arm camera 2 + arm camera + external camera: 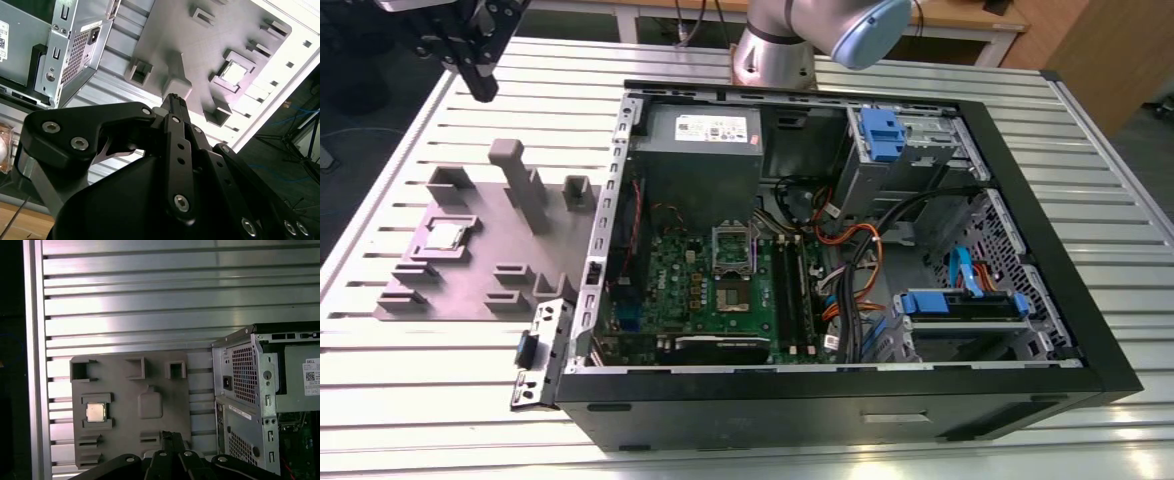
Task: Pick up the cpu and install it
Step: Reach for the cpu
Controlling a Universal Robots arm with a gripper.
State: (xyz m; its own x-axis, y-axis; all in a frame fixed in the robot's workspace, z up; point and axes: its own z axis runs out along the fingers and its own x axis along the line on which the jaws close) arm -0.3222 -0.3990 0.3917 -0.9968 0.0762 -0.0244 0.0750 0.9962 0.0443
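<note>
Gripper (483, 90), jaws together, empty, well apart fr. cpu (447, 234); top cut off

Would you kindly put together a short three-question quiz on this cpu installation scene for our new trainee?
1. True or false: the gripper is holding the cpu.
2. Fill in: in the exterior view, the gripper hangs to the exterior view's ____ of the computer case.
3. Choose one. The cpu lies: A) in a recess of the grey fixture plate; B) inside the computer case; C) on top of the computer case.
Key: 1 false; 2 left; 3 A.
</note>
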